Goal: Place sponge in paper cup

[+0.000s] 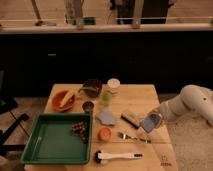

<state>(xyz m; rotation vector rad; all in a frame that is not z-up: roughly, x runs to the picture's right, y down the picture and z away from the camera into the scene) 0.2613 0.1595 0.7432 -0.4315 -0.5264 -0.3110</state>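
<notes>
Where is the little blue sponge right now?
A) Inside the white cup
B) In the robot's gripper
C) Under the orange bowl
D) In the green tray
B: the gripper is shut on the sponge and holds it up over the right side of the table, apart from the white cup at the far edge.

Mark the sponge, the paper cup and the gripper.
sponge [149,124]: camera view, middle of its blue-grey face.
paper cup [114,83]: camera view, its white rim.
gripper [156,118]: camera view, between its jaws, shut on the sponge over the table [150,97] at its right edge.
</notes>
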